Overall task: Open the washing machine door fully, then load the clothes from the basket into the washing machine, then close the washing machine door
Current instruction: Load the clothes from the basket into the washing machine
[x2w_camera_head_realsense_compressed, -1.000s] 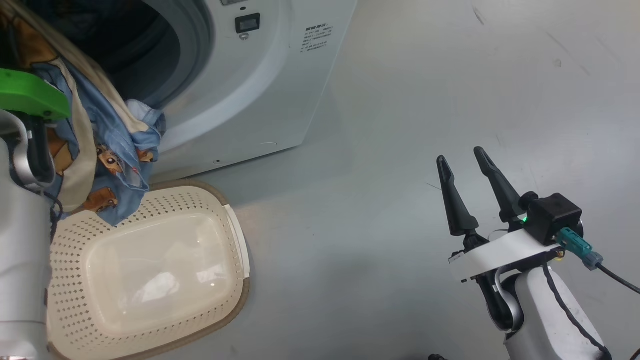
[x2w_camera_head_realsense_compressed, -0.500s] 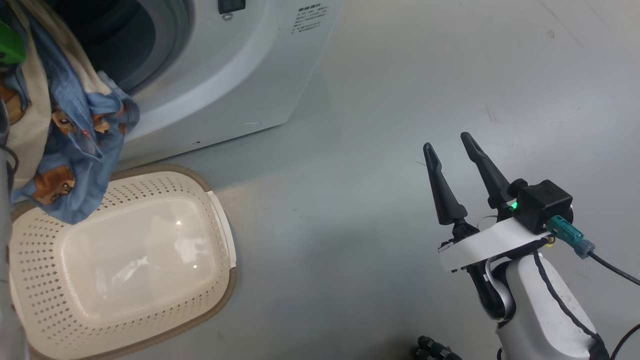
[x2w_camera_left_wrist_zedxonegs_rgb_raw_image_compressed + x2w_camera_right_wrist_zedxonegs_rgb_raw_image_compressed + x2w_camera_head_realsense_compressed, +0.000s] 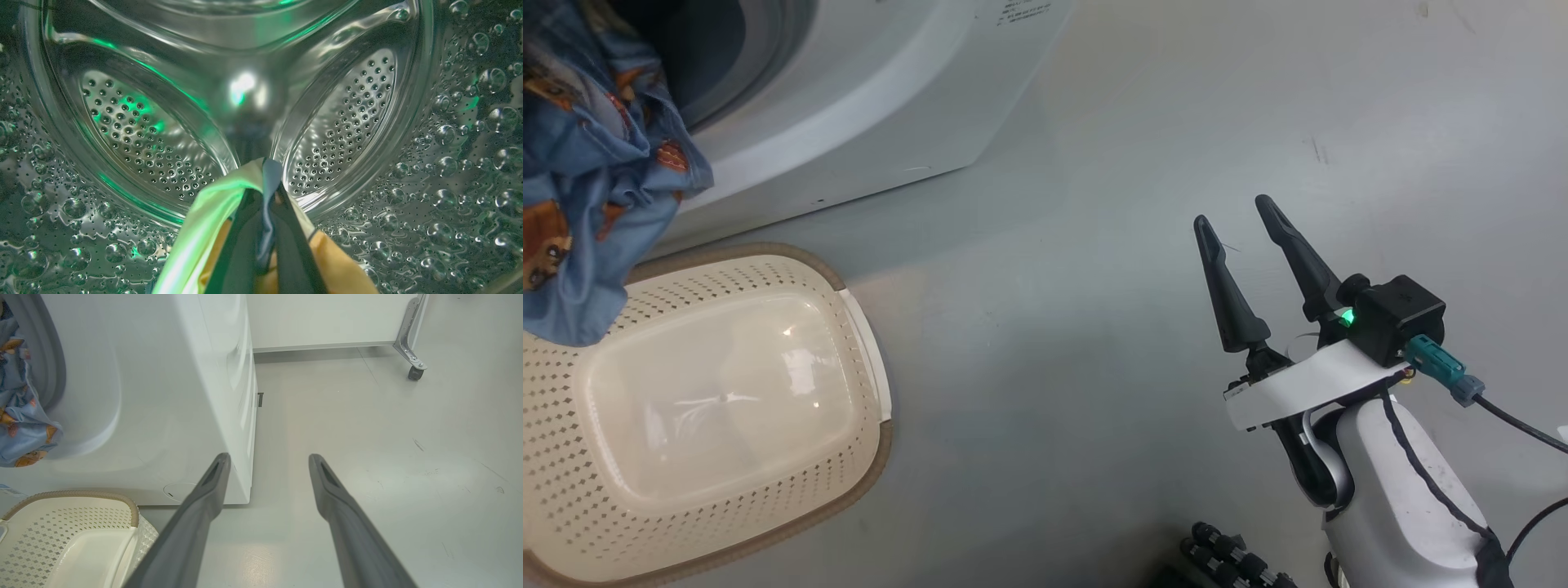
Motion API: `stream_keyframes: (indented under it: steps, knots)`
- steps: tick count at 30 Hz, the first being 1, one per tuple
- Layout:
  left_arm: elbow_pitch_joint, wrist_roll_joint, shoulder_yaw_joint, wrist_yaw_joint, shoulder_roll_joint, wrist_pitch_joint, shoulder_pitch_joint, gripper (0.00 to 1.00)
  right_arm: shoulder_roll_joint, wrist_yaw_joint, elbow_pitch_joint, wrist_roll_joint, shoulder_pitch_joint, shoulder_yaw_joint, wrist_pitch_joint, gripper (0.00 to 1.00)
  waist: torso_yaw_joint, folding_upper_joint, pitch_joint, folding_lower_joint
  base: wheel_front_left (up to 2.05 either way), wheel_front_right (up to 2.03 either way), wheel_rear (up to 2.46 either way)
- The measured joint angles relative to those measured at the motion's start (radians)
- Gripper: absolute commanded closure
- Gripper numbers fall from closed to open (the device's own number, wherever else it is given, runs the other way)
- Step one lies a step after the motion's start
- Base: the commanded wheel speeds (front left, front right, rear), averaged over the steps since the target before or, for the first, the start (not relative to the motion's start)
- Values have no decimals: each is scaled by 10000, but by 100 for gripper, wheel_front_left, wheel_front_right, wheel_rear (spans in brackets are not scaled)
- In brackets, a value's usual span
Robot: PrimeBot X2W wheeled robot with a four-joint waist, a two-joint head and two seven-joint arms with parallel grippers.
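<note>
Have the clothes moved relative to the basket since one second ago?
Yes. Against the basket, the clothes shifted left, now overlapping only its far left corner.

Bright even light on the floor [image 3: 1094, 343]; green glare tints the dim drum [image 3: 135, 134]

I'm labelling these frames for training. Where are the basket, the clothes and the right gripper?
basket [image 3: 727, 384], head view, on its bare smooth bottom.
clothes [image 3: 596, 171], head view, on the blue printed fabric at the upper left.
right gripper [image 3: 1232, 210], head view, midway between its two spread fingertips.
</note>
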Motion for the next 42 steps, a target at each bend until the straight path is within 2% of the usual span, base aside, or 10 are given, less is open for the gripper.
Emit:
stream_keyframes:
  steps: [7, 16, 19, 23, 24, 26, 28, 42]
  knots:
    - [286, 161, 29, 42, 171, -40, -827, 100, 4, 0, -8, 4, -28, 2, 0, 0, -84, 0, 293, 0, 0, 0, 0]
    - [1137, 284, -151, 56, 159, -90, -833, 100, 4, 0, 50, 46, -36, 75, 0, 0, -76, 1, 329, 0, 0, 0, 0]
    - [1536, 336, -244, 104, 92, -88, -789, 75, 4, 0, 132, 94, -43, 56, 2, 0, -30, 0, 250, -1, 0, 0, 0]
    - [1992, 337, -234, 173, -125, -10, -789, 55, 4, 0, 196, 94, -77, 25, 2, 0, 69, 0, 59, 0, 0, 0, 0]
    - [2046, 337, -242, 176, -161, -12, -789, 39, 4, 0, 209, 94, -81, 6, 2, 0, 90, 0, 18, -1, 0, 0, 0]
    - [2205, 337, -244, 230, -209, -10, -790, 14, 4, 0, 247, 92, -81, -31, 2, 0, 139, 0, -70, -1, 0, 0, 0]
    - [2339, 337, -242, 242, -274, 0, -789, 0, 2, 0, 291, 81, -81, -75, 2, 0, 192, 0, -152, 0, 0, 0, 0]
    - [3221, 253, -347, 445, -846, 117, -767, 0, -2, 0, 397, -27, -64, -270, 0, 0, 572, 0, -660, -1, 0, 0, 0]
